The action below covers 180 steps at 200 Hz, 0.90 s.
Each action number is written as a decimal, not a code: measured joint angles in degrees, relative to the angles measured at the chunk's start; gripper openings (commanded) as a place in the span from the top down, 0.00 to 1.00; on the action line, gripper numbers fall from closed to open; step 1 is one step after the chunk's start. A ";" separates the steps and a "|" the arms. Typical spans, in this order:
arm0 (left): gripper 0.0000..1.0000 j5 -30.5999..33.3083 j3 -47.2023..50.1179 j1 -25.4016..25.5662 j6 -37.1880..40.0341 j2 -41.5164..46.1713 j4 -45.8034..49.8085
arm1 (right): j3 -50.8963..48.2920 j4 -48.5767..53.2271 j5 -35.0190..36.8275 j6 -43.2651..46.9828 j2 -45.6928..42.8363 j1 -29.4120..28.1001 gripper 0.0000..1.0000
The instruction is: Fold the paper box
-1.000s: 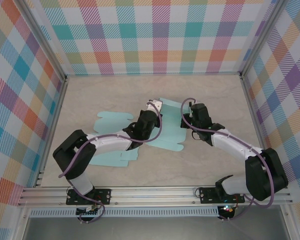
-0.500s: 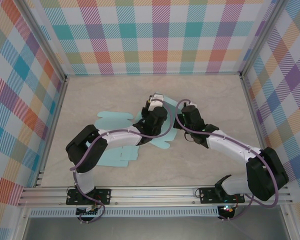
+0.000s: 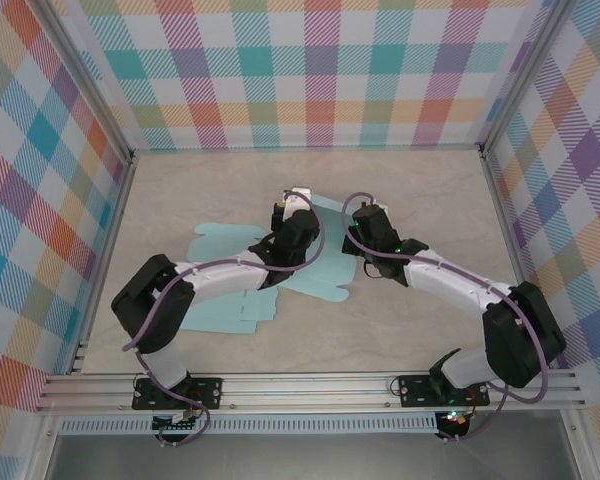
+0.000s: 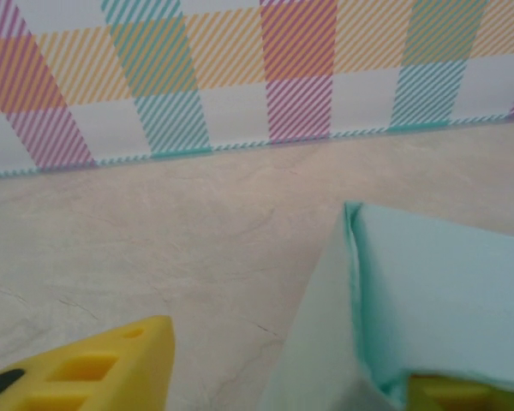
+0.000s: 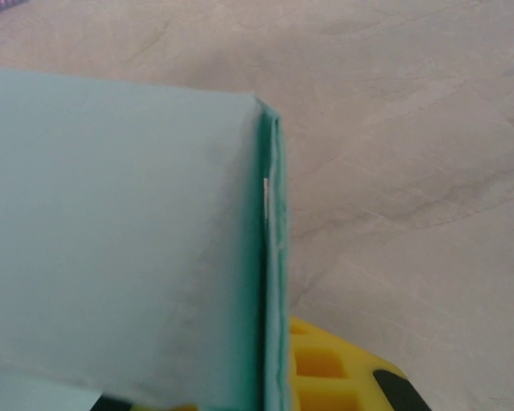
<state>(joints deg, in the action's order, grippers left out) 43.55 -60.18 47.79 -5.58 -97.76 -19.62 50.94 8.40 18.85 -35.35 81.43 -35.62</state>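
The teal paper box (image 3: 320, 278) lies as a partly folded sheet on the beige table (image 3: 420, 190), with flaps spread toward the front. My left gripper (image 3: 302, 203) hovers over its far edge. In the left wrist view the left gripper (image 4: 287, 368) is open: one yellow finger (image 4: 94, 368) stands apart on the left, and the paper box's raised panel (image 4: 437, 291) leans by the other finger. My right gripper (image 3: 360, 213) is shut on the panel's folded edge. In the right wrist view the right gripper (image 5: 270, 385) pinches that upright panel (image 5: 120, 223).
Plaid walls (image 3: 320, 80) close the table in at the back and both sides. A metal rail (image 3: 310, 385) runs along the near edge by the arm bases. Bare table lies behind the box and at the right.
My left gripper has opened and let go of the paper, shifting a little left. My right gripper has carried the panel leftward, toward the left gripper.
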 measured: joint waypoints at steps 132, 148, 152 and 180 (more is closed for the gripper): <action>0.00 -11.61 8.15 0.11 -17.57 24.20 19.02 | 11.76 24.09 -11.39 7.61 4.28 5.40 1.00; 0.00 -13.51 5.64 0.07 -17.55 23.69 23.74 | 13.86 28.83 -14.47 10.58 5.44 6.10 1.00; 0.00 -14.23 4.79 0.07 -17.51 23.39 24.94 | 14.32 30.05 -15.04 11.17 5.77 6.21 1.00; 0.00 -17.84 1.18 0.07 -17.33 20.65 29.42 | 16.22 37.00 -17.75 15.28 8.17 6.45 0.97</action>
<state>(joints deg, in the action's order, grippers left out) 25.71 -59.00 47.86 -22.92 -77.10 9.80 67.16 45.41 1.10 -20.08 89.60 -29.17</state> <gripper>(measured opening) 0.997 0.073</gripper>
